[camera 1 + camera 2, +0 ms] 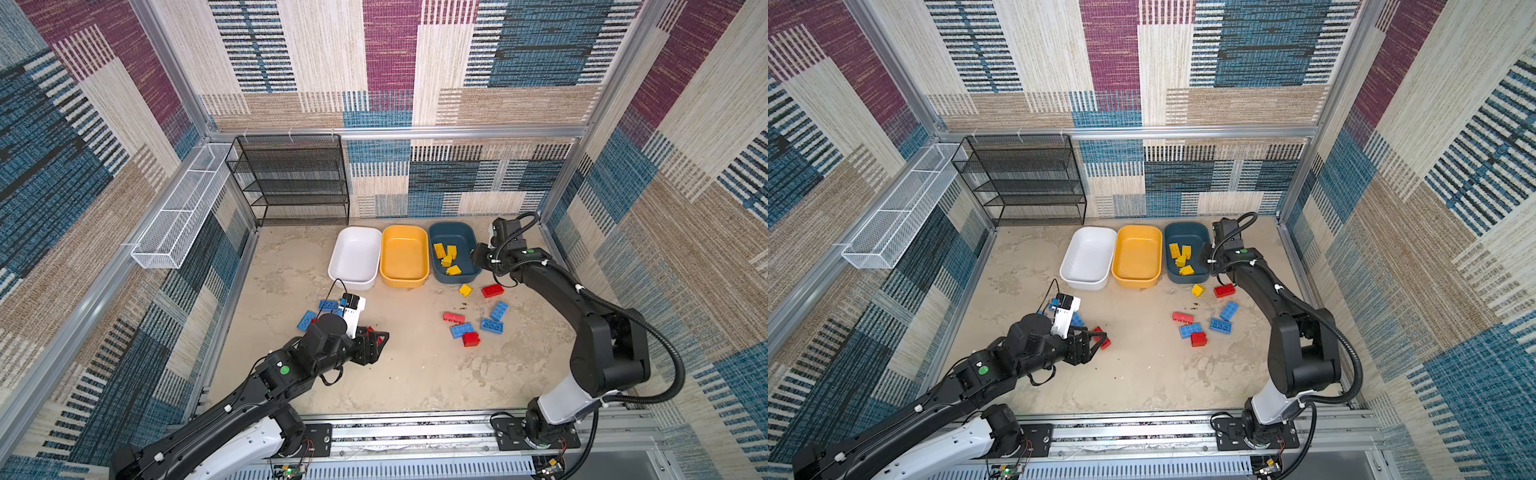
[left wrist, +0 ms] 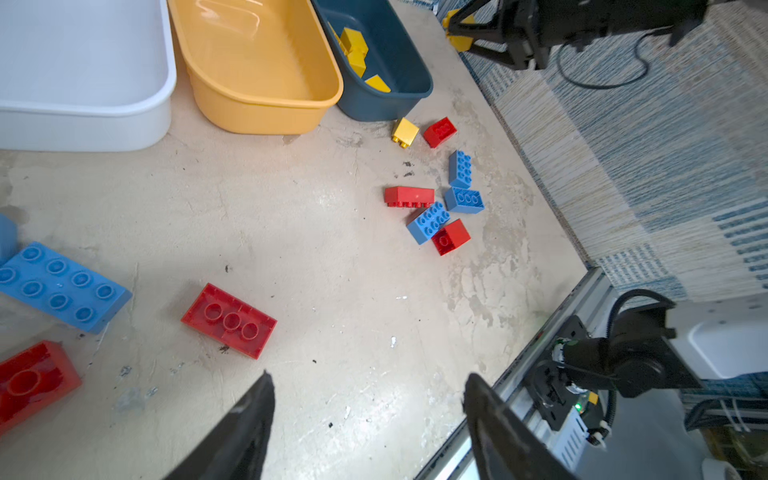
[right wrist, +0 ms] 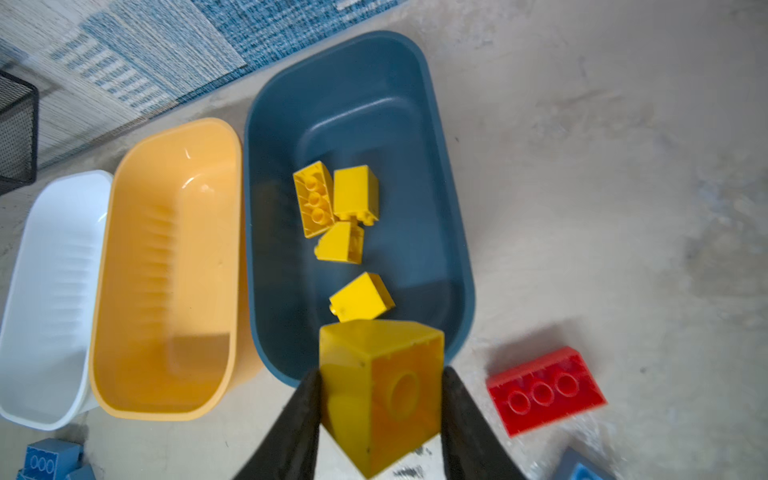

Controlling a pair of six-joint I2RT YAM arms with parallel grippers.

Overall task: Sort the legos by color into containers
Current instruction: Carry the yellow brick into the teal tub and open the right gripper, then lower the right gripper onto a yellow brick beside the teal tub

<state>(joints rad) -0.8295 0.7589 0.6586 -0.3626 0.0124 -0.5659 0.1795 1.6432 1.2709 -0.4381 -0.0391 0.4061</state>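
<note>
Left gripper hangs with jaws spread above the mottled beige worktop. A glossy red brick lies just ahead, hollow underside up. Farther back, the right gripper pinches a smooth yellow brick at the rim of the rounded teal tub, where four yellow bricks lie.

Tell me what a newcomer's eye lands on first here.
Three tubs stand in a row at the back of the table: the white tub, the yellow-orange tub and the teal tub, which alone holds yellow bricks. The right tool grips a yellow brick by the teal tub's rim. In front lie loose red and blue bricks, and the left tool is open near a red brick.
</note>
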